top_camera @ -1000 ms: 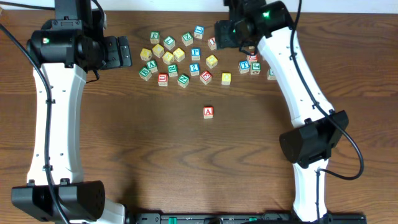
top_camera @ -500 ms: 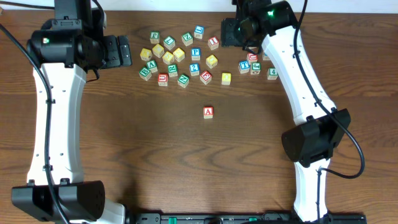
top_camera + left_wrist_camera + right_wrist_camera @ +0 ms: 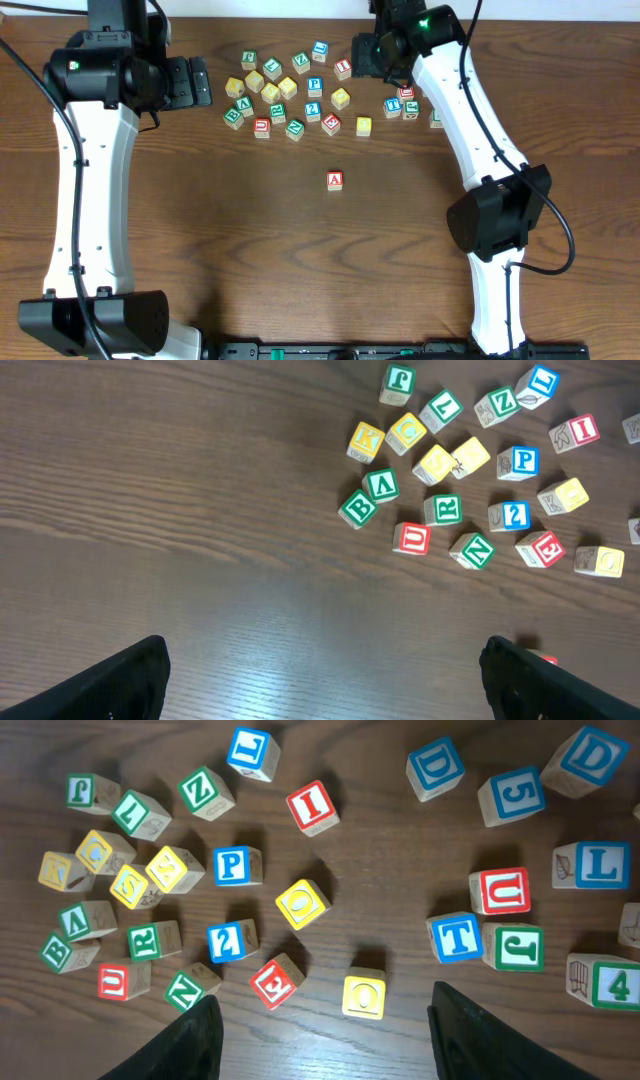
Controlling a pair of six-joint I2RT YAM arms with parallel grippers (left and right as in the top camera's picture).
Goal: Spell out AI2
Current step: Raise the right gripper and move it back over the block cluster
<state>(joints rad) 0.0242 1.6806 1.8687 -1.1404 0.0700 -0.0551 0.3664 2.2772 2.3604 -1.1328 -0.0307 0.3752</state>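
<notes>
Both fingers [image 3: 185, 1045] of the right gripper [image 3: 322, 1000] were spread, empty; reaching the I cube [image 3: 312, 808] risked bumping the ten-o'clock L cube [image 3: 249, 750].

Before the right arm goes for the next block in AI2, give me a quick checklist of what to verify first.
1. Red A cube stands alone, apart from the pile, letter up: ok.
2. Red I cube uncovered, gaps on all sides: ok.
3. Right gripper open and empty: ok.
4. Right gripper lined up over the Red I cube: not ok, the cube lies ahead of it.
5. Blue 2 cube has room for a grasp within the pile: cannot tell.
6. Left gripper open, off to the pile's side: ok.
</notes>
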